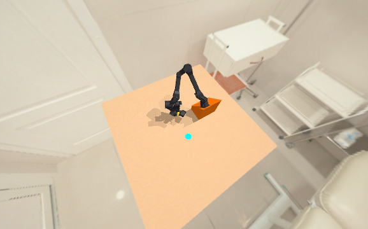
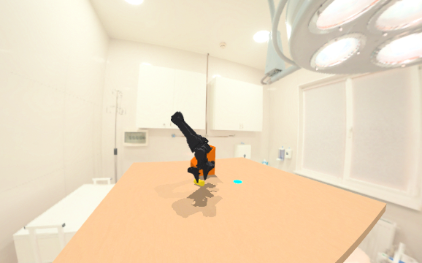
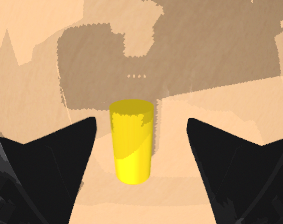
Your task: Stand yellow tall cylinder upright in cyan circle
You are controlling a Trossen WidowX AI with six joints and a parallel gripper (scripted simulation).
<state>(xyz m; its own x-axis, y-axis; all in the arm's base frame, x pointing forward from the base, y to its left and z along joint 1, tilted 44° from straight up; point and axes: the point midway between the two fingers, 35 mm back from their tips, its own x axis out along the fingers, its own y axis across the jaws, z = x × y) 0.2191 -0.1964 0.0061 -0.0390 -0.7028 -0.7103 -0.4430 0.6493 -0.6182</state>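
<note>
The yellow tall cylinder (image 1: 177, 114) (image 2: 199, 183) (image 3: 133, 147) lies on its side on the table. In the wrist view it stands between my two fingers, with a gap on each side. My gripper (image 1: 177, 113) (image 2: 201, 180) (image 3: 141, 123) is open, low over the table and around the cylinder, touching neither side of it in the wrist view. The cyan circle (image 1: 188, 136) (image 2: 237, 181) is a flat disc on the table, apart from the cylinder, to its right in the exterior view. It is not in the wrist view. In the top view the fingers partly hide the cylinder.
The orange block (image 1: 207, 111) (image 2: 212, 161) at the arm's base stands on the wooden table (image 1: 171, 178) (image 2: 269, 219), close to the gripper. The arm arches above the table between its base and the gripper. Shadows of the arm fall around the cylinder.
</note>
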